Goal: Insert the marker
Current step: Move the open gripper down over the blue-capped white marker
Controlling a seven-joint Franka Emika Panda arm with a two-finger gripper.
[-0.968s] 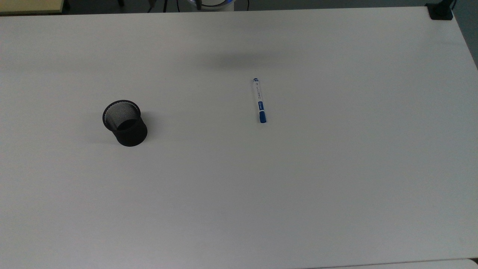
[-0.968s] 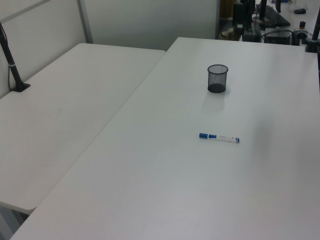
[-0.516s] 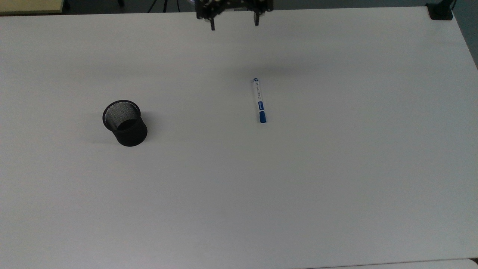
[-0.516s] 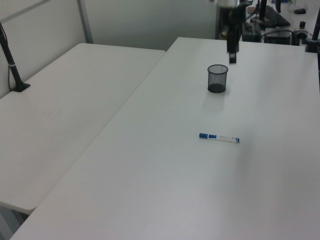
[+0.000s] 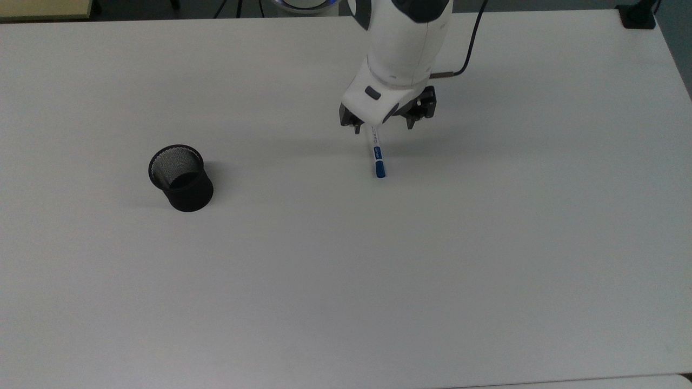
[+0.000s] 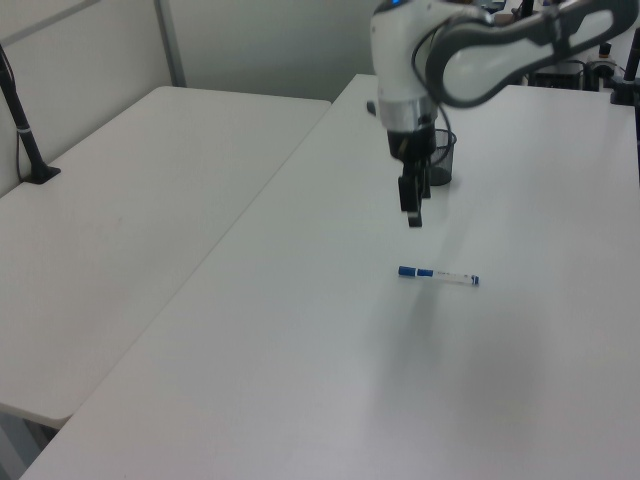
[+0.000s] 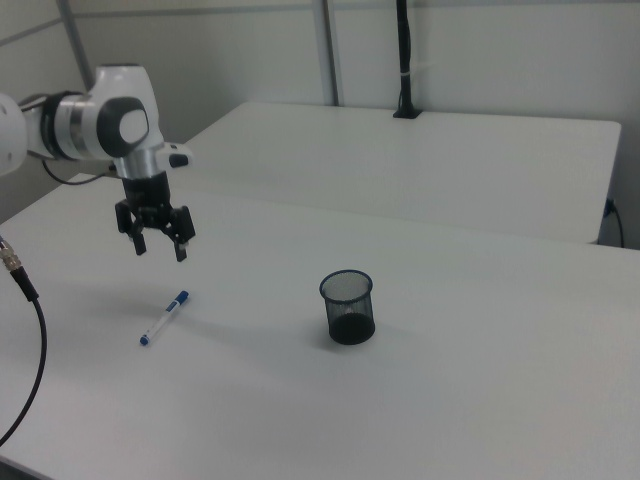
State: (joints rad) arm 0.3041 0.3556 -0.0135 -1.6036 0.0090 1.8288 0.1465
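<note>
From the top view, take the black mesh cup [image 5: 181,178] as your landmark: the marker [image 5: 377,152] lies flat on the white table [image 5: 486,259] well to the top view's right of the cup, blue cap end nearest the picture's bottom. Your gripper [image 5: 383,125] hangs over the marker's far end with its fingers spread wide, one on each side of the barrel's line, holding nothing.

Over in the left view, the cup [image 6: 440,160] sits partly behind the arm, and the marker [image 6: 438,275] lies nearer the camera than the cup, crosswise. The gripper [image 6: 413,207] floats between cup and marker, clear of the table.

Seen from the right view, the marker [image 7: 164,318] rests well to the right view's left of the cup [image 7: 348,307], and the gripper [image 7: 157,240] hovers above it with daylight under the fingertips.

Judge the marker as light, stiff and smooth. A round barrel will likely roll or twist if you pinch it off-centre, so aim for the middle of the white barrel, fingers across its length. It looks about as long as the cup is tall, so you will probably need to tip it upright before lowering it in.
</note>
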